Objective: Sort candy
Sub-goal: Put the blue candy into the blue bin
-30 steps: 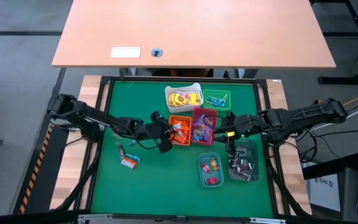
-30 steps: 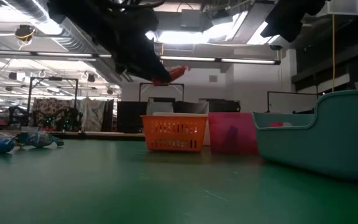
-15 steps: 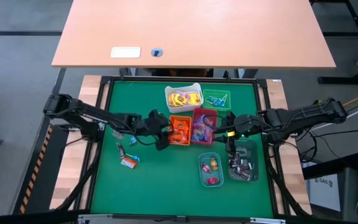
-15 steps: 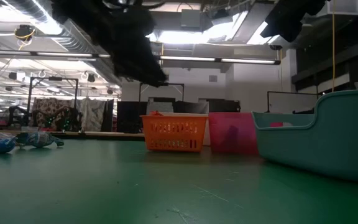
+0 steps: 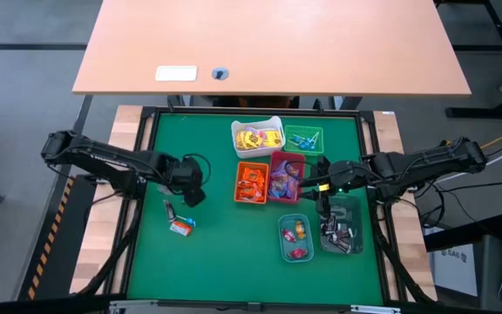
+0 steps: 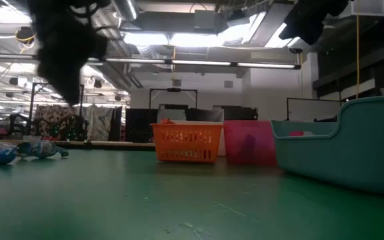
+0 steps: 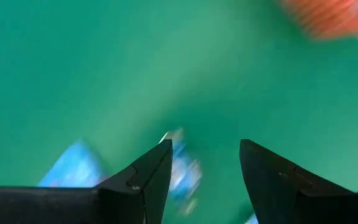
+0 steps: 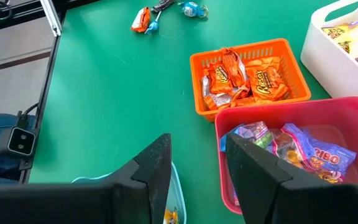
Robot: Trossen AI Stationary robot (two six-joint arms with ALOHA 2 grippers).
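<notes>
Lying loose on the green mat [image 5: 225, 253]: five candies [image 5: 179, 220], beside six bins [image 5: 252, 182].

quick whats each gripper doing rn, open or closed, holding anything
Left gripper: open, holding nothing, above the loose candy on the green mat.
Right gripper: open, holding nothing, beside the red bin.
</notes>
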